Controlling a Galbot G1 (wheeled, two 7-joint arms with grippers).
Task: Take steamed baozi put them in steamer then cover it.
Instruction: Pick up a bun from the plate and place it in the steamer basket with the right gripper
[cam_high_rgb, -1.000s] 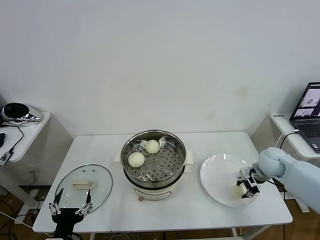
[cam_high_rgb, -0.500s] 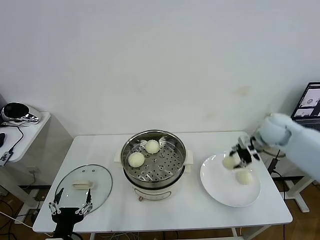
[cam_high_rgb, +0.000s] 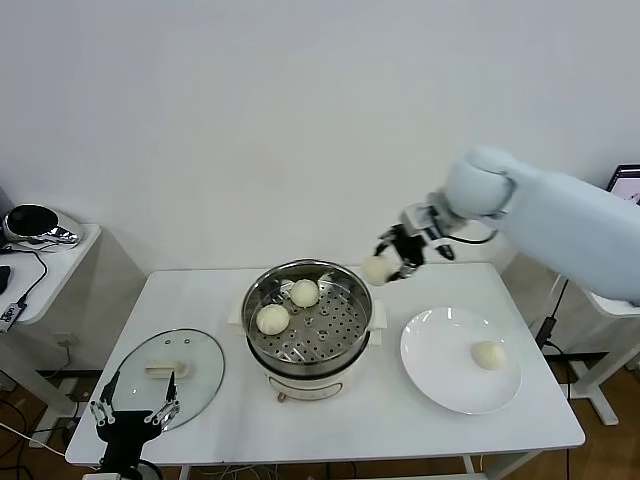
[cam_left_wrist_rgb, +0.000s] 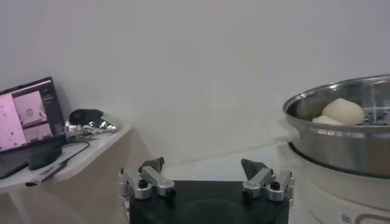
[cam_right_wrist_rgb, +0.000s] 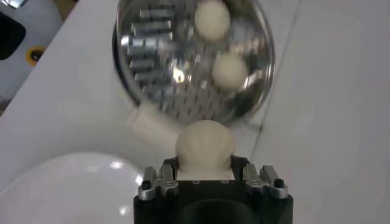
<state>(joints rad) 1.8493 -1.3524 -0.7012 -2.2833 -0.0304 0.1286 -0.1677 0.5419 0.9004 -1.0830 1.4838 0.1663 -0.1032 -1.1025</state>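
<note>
Right gripper (cam_high_rgb: 392, 262) fingers are pinching a pale round baozi (cam_high_rgb: 377, 269) over the shiny steel steamer (cam_high_rgb: 307, 315) rim at 2 o'clock; releasing early risks bouncing it onto the table (cam_high_rgb: 330, 420).

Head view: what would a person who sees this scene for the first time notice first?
Most striking is the right end effector, raised above the table and shut on a round pale cream-white baozi near the back right rim of the shiny round stainless-steel steamer. Two more baozi lie on its perforated tray, and one rests on the flat white plate at the right.
</note>
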